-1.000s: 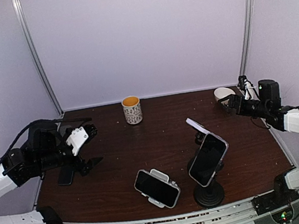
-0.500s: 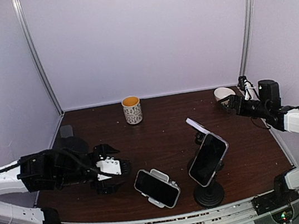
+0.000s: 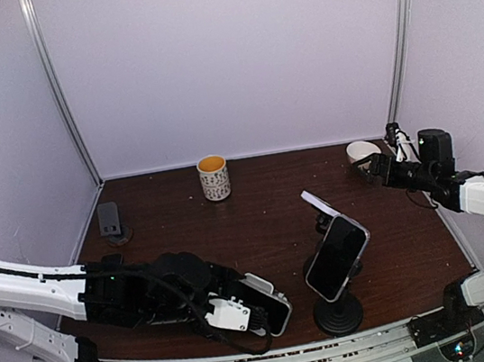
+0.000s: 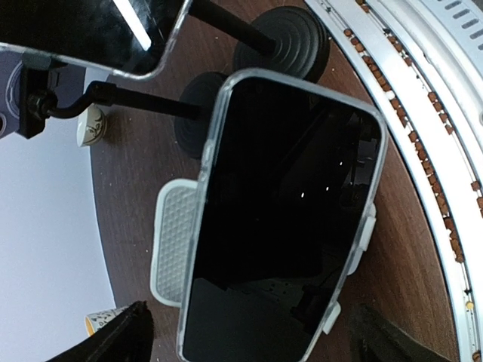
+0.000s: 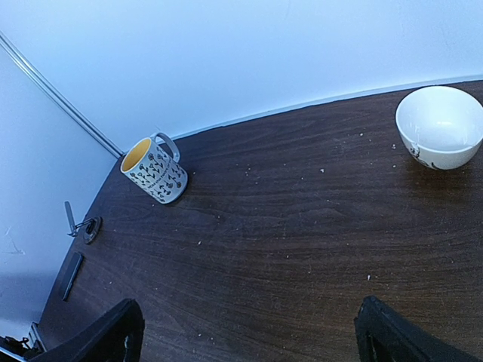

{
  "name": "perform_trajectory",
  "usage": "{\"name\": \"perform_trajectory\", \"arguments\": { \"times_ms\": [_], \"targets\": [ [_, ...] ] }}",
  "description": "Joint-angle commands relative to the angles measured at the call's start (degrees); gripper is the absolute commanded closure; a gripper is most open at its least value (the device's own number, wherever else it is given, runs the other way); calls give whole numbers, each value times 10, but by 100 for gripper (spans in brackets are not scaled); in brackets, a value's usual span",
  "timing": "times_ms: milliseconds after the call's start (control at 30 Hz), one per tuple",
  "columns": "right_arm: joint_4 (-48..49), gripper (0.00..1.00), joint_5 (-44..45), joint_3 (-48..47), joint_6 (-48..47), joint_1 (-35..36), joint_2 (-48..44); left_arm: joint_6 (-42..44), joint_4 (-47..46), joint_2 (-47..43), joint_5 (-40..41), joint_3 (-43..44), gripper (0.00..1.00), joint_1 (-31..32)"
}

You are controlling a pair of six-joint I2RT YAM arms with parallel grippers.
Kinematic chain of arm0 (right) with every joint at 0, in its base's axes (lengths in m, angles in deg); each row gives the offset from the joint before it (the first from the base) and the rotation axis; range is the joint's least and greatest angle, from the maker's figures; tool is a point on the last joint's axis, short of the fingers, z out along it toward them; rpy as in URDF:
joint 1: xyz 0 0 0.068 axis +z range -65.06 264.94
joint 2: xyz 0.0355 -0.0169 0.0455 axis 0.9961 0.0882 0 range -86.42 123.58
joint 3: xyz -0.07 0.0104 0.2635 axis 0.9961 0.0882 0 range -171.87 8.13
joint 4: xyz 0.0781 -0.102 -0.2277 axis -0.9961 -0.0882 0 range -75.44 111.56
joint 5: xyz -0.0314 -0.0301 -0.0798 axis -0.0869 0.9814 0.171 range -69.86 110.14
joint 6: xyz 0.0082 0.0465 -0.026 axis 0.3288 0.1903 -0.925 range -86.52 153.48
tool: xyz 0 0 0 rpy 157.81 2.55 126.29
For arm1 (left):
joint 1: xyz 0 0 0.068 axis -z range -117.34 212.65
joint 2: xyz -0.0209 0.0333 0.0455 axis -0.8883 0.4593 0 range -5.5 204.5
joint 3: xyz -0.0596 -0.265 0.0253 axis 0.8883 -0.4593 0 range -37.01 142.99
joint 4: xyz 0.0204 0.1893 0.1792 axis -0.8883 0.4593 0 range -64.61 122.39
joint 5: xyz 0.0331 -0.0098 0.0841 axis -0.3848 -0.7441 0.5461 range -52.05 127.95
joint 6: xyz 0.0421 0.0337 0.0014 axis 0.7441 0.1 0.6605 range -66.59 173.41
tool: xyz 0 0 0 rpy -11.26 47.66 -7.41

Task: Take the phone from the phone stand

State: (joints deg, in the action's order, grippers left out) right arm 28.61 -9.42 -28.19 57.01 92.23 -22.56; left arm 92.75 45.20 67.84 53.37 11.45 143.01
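A: Task status?
B: Not done. The black-screened phone in a clear case (image 4: 283, 219) sits in the white clamp-style phone stand (image 4: 175, 241), low near the front edge of the dark wooden table (image 3: 264, 205).
A: Left gripper (image 4: 258, 339)?
B: Right over that phone, dark fingers (image 4: 124, 338) spread wide either side and pinching nothing.
A: Right gripper (image 5: 249, 339)?
B: Well apart, by the white ceramic bowl (image 5: 439, 125), also spread and empty.
A: Remaining?
B: My guess: the grip and the pull-out, all of it.

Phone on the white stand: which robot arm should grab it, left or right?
Left. The left fingers, open, frame the phone on its stand; the right fingers hover far off near the bowl.
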Motion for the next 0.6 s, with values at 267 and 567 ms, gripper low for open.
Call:
{"name": "perform_trajectory", "arguments": {
  "times_ms": [267, 567],
  "targets": [
    [5, 0, -1, 0, -6, -3, -6, 69, -64, 29, 0, -2, 4, 17],
    [4, 0, 1, 0, -8, -3, -1, 110, -86, 51, 13, -12, 8, 17]
  ]
}}
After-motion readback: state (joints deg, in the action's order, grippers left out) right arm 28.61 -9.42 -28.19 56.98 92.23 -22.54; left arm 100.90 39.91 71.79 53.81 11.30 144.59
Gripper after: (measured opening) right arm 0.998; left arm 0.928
